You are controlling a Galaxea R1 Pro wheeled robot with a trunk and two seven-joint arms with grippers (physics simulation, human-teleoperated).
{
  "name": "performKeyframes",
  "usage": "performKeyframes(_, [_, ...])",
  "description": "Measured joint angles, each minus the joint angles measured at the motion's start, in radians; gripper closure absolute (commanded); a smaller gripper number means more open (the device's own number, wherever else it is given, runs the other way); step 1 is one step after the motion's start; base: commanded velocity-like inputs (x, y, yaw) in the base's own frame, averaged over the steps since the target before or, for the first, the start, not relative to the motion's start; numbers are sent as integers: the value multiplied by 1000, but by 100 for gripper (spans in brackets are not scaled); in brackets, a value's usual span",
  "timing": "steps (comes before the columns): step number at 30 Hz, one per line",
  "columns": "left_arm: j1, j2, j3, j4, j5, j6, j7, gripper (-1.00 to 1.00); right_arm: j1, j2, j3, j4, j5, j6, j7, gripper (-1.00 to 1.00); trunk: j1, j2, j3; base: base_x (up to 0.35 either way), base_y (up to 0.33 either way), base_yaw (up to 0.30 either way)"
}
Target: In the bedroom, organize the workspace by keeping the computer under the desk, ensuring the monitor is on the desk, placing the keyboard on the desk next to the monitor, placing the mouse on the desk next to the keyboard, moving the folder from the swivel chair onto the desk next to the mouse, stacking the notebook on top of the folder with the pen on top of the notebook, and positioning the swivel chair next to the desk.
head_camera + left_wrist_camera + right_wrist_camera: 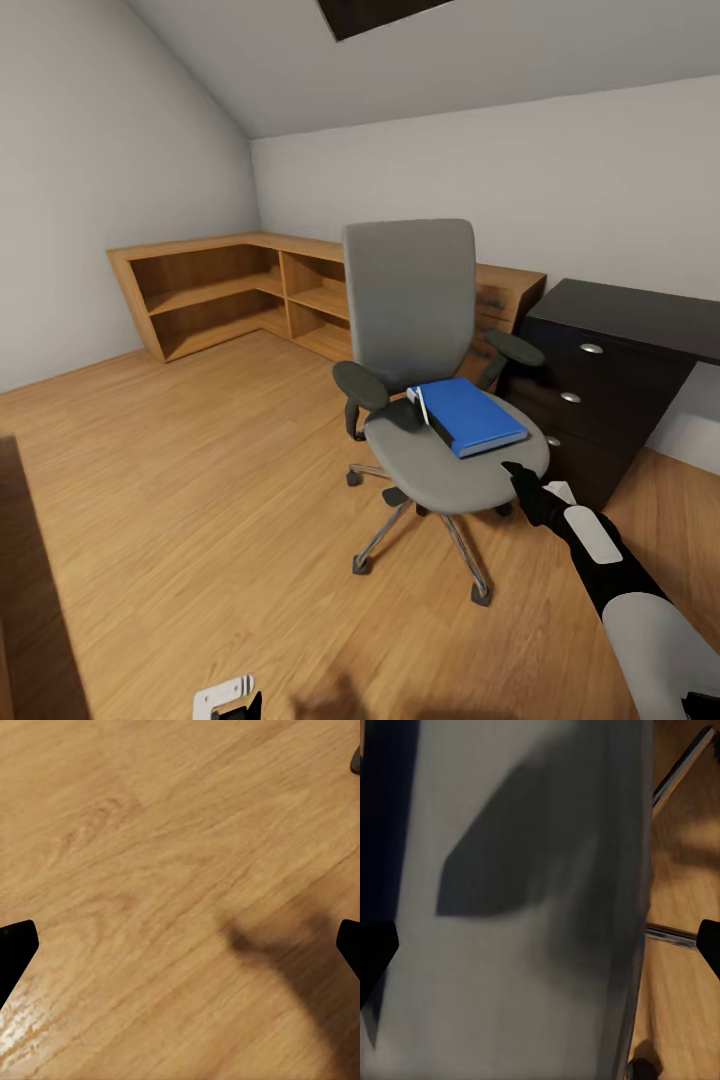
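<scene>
Closest to me, at the bottom of the head view, a bit of the left gripper (232,700) hangs low over the wooden floor (180,470). Its own camera looks straight down at the bare planks, with the two dark fingertips (16,949) far out at the sides of the picture, so its jaws stand wide with nothing between them.

A little further in, the right arm reaches forward and its right gripper (522,482) sits at the front edge of the swivel chair (425,400)'s seat, near the seat's right front corner. From its wrist camera the grey seat pad (525,907) lies right under it, the chrome legs (679,772) show past the seat's rim, and the fingertips (375,952) are spread far apart: jaws wide, holding nothing.

On the seat, toward its right side and back, lies the blue folder (468,415), flat, with its white page edge turned to the chair's left armrest (360,385).

Just beyond the chair on the right stands the black counter (640,315) with its dark drawer unit (585,400). Behind the chair, low light-wood shelving (230,290) runs along the far walls and around the corner.
</scene>
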Motion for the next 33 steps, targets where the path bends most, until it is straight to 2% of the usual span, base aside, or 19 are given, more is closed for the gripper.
performKeyframes(10, [0, 0, -1, 0, -1, 0, -1, -100, 1, 0, 2, -2, -7, 0, 1, -100, 0, 0, 0, 162, 0, 1])
performKeyframes(22, [0, 0, -1, 0, -1, 0, -1, -100, 0, 1, 2, -2, -4, -1, 1, -100, 0, 0, 0, 12, 0, 5])
performKeyframes(33, [0, 0, -1, 0, 0, 0, -1, -100, 0, 1, 1, -5, 6, -1, 1, -100, 0, 0, 0, 0, 0, 139])
